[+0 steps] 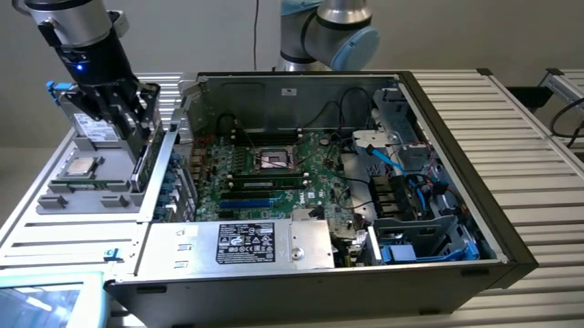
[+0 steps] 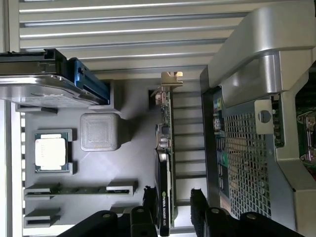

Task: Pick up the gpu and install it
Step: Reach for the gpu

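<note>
Slatted metal table (image 1: 520, 116) — an open computer case (image 1: 301, 294) sits mid-frame, a grey parts tray (image 1: 87, 202) just beside it at the exterior view's left.

The arm (image 1: 327, 31) was made of silver-grey tubes, with pale blue caps on its rounded joints. Its wrist (image 1: 68, 20) was a ribbed silver cylinder, followed by a black module (image 1: 98, 58) with a small blue light (image 1: 81, 66). The gripper (image 1: 123, 133) was black and blocky, with dark, flat-sided fingers (image 2: 198, 202) and rounded knuckles at their base
</note>
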Available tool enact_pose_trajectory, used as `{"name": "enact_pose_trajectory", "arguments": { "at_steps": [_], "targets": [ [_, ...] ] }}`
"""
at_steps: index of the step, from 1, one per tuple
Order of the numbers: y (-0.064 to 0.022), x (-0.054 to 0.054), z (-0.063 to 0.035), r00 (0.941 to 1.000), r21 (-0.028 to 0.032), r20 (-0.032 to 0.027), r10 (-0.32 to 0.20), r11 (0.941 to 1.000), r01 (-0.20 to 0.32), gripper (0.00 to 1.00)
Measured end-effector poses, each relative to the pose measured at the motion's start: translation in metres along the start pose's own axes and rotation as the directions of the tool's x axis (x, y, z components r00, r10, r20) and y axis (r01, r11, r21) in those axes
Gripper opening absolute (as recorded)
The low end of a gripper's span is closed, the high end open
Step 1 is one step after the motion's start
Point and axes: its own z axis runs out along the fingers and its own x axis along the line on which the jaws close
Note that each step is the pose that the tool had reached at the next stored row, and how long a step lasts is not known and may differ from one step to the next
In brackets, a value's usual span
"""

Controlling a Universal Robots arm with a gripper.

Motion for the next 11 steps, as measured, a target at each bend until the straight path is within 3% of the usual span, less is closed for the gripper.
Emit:
{"name": "enact_pose_trajectory", "arguments": {
  "at_steps": [11],
  "targets": [
    [0.0002,0.004,0.0199,1.0000,-0.0001,0.0001,0.000,1.0000,0.000,0.42]
  ]
}}
